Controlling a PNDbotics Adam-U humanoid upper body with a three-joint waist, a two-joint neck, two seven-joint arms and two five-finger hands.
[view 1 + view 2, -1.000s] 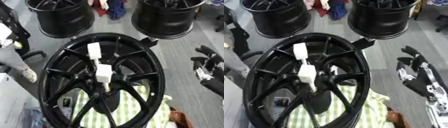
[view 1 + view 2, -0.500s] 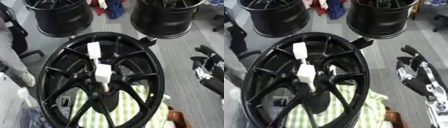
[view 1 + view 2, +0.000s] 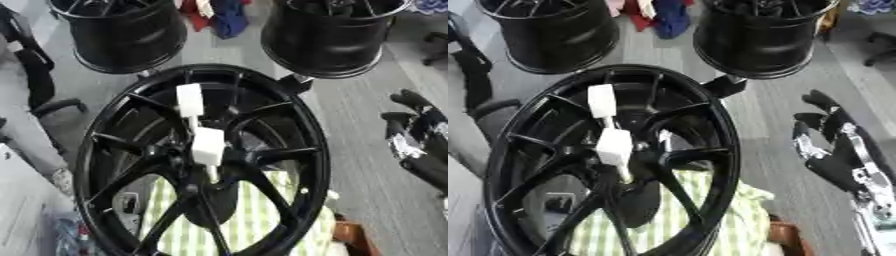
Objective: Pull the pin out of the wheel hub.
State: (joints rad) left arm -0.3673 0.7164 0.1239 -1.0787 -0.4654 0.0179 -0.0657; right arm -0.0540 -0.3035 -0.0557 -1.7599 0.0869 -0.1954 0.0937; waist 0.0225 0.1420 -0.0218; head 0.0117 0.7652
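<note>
A grey floor (image 3: 367, 150) is running under everything, with two black wheel rims sitting at the far edge, one to the left (image 3: 122, 35) and one to the right (image 3: 767, 37), and a heap of red and blue cloth (image 3: 219, 15) lying between them.

The right hand (image 3: 837, 150) is hanging at the right side, its fingers (image 3: 820, 100) spreading relaxed and holding nothing, well apart from the work. Silver parts are showing along its wrist (image 3: 872, 185). The left hand is not showing in either view.

A large black wheel hub (image 3: 289, 125) is filling the middle, lying face up with its spokes meeting at the centre. The pin (image 3: 207, 145), a white piece with a blocky head, is standing in the centre of the hub, untouched. A second white block (image 3: 190, 99) is sitting just beyond it, over the far spokes. A green-and-white checked cloth (image 3: 254, 220) is showing through the near spokes, beneath the hub.
</note>
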